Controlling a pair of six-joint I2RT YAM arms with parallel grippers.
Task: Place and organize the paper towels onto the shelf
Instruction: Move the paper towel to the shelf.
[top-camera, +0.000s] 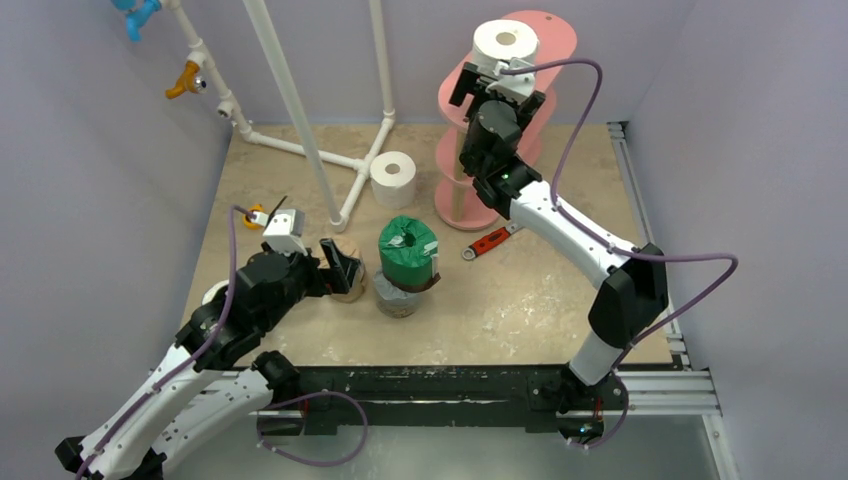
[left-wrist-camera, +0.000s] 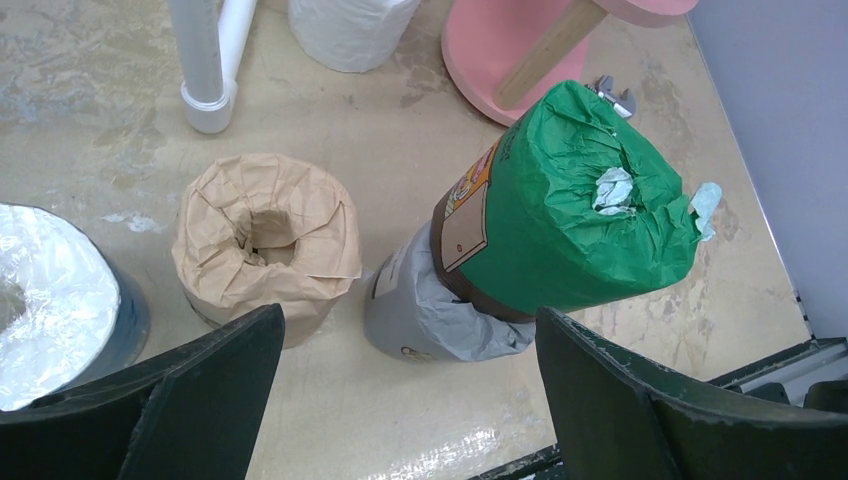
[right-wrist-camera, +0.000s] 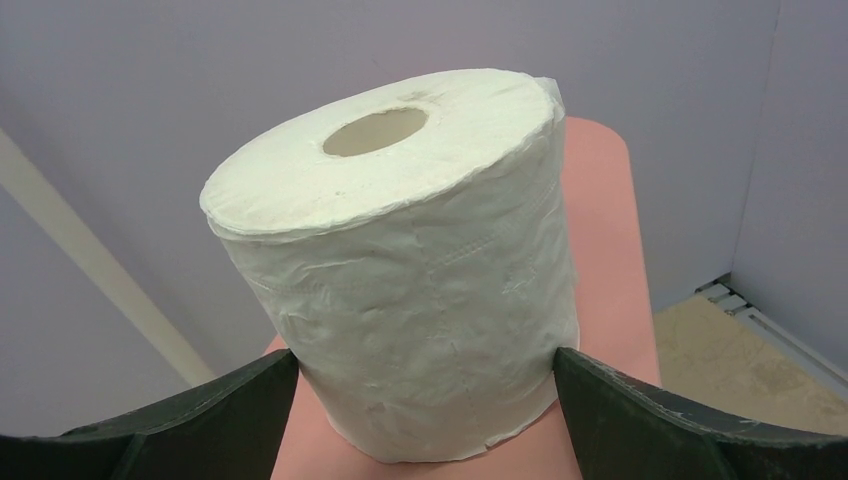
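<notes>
One white roll (right-wrist-camera: 400, 260) was found upright on the top board of the shelf (top-camera: 556, 30), which stood at the far edge of the tabletop (top-camera: 560, 300), towards its right corner. The right hand (top-camera: 498, 85) was spread wide, its fingers (right-wrist-camera: 200, 420) set either side of that roll; contact could not be confirmed. A green-wrapped roll (top-camera: 407, 250) was stacked on a grey roll (top-camera: 397, 298) near the tabletop's middle, with a tan roll (left-wrist-camera: 265, 240) just beside. The left hand (top-camera: 342, 268) was spread, nothing pinched.
</notes>
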